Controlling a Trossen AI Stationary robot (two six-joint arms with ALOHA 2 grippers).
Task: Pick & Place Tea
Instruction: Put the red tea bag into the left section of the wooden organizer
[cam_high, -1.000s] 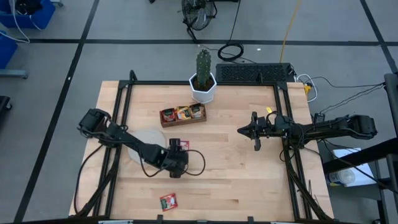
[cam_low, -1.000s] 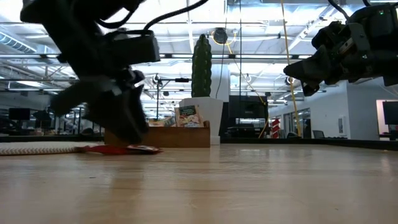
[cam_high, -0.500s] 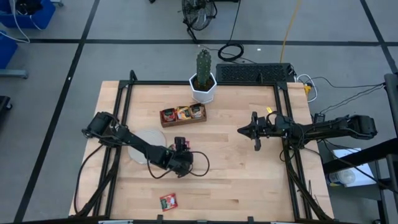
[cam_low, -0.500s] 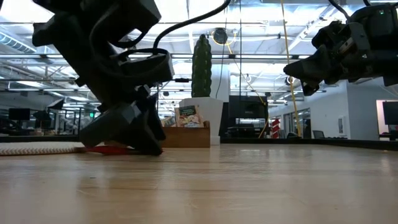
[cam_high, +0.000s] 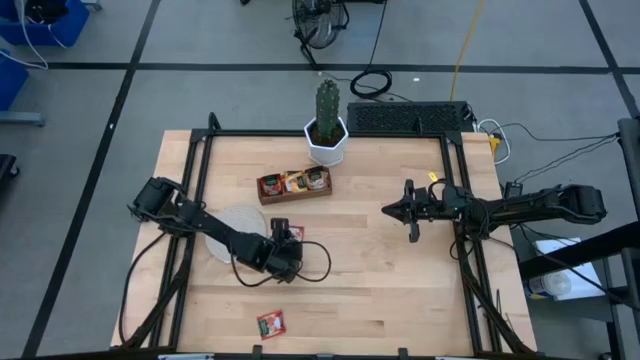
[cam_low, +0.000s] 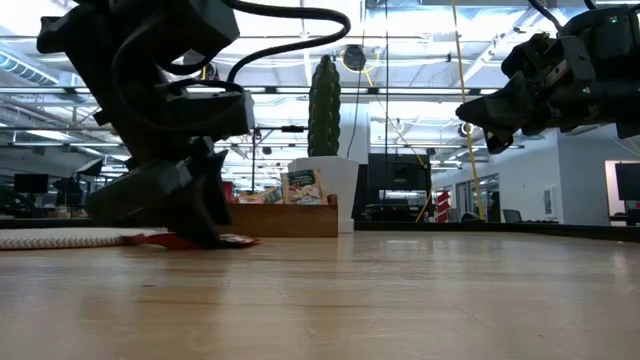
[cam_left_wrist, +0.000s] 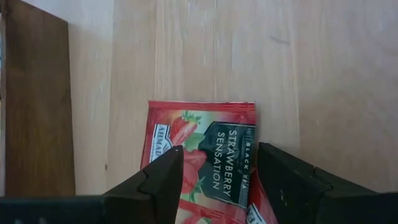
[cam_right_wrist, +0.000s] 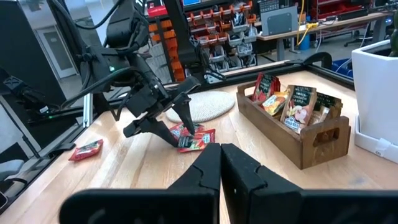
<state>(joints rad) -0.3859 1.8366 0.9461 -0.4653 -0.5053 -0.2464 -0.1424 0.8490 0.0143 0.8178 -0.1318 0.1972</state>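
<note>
Two red sachets (cam_high: 286, 231) lie overlapping just beside the grey disc (cam_high: 238, 222), on its side away from the left arm's base, and the left gripper (cam_high: 283, 240) is down on them. Its wrist view shows both fingers (cam_left_wrist: 163, 180) spread, straddling the top sachet (cam_left_wrist: 200, 149) marked strawberry, with nothing pinched yet. So the step in hand looks like the pick: jaws placed, grasp not yet made. A third red sachet (cam_high: 271, 323) lies well apart from the disc, near the table's front edge. The tray (cam_high: 294, 184), beyond the disc toward the cactus pot (cam_high: 327, 140), already holds sachets in its compartments. Next the fingers should close on one sachet's edges only, lift it clear of the one beneath, then carry it to the tray. The right gripper (cam_high: 411, 214) hangs clenched and empty, far across the table from the disc.
</note>
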